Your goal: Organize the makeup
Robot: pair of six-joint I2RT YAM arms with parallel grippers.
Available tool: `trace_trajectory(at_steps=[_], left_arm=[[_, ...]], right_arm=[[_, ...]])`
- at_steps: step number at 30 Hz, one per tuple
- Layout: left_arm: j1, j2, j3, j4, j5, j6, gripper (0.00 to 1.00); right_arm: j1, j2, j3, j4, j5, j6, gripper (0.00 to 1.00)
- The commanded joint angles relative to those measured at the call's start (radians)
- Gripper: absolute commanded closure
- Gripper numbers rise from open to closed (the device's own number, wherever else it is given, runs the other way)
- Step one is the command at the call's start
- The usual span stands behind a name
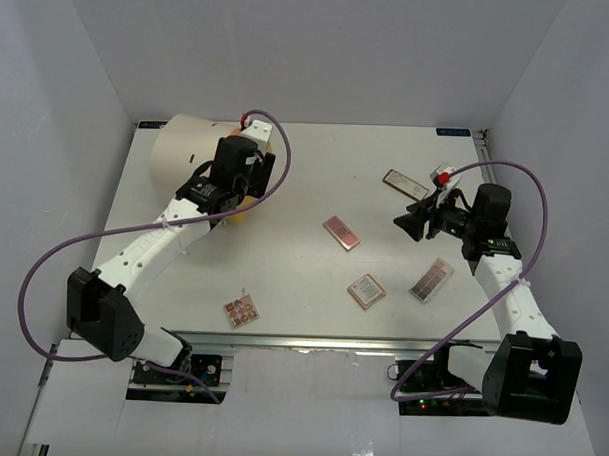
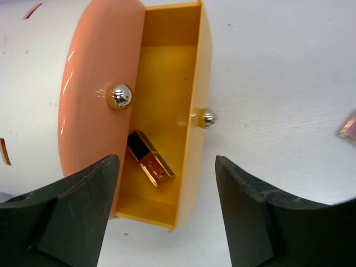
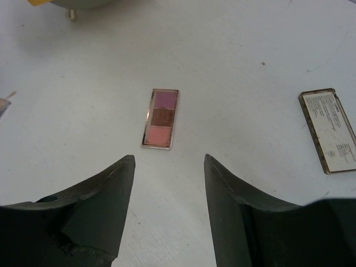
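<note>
Palettes (image 1: 366, 290), five in all, lie loose from the counter's (image 1: 317, 158) far-right corner toward its near edge. The right pincer (image 3: 168, 158) gapes empty, with a three-shade palette (image 3: 161, 118) ahead of it. The left pincer (image 2: 167, 161), likewise spread and empty, faces the yellow drawer (image 2: 167, 72) near the far-left corner, a dark gold-trimmed tube (image 2: 150, 158) inside.

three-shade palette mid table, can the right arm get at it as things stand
Probably yes. The right gripper is open and aimed at the three-shade palette, which lies flat with only bare table between. The labelled palette lies well off to the side.
</note>
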Motion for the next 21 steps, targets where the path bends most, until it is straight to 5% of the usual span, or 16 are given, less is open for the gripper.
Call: trace_trajectory(at_steps=[1, 4, 8, 14, 21], left_arm=[[0.0, -0.176, -0.027, 0.019, 0.255, -0.114, 0.16], [0.0, -0.278, -0.154, 0.088, 0.553, -0.158, 0.12], [0.0, -0.37, -0.309, 0.236, 0.732, -0.224, 0.07], [0.002, -0.437, -0.435, 0.287, 0.747, -0.207, 0.06], [0.002, -0.498, -0.459, 0.293, 0.698, -0.198, 0.02]], right_arm=[[-0.01, 0.029, 0.04, -0.03, 0.171, 0.016, 0.34], [-0.01, 0.074, 0.075, -0.053, 0.407, 0.075, 0.19], [-0.01, 0.169, 0.141, -0.089, 0.729, 0.202, 0.06], [-0.01, 0.354, 0.228, -0.114, 1.041, 0.335, 0.03], [-0.012, 0.59, 0.442, -0.168, 1.074, 0.36, 0.05]])
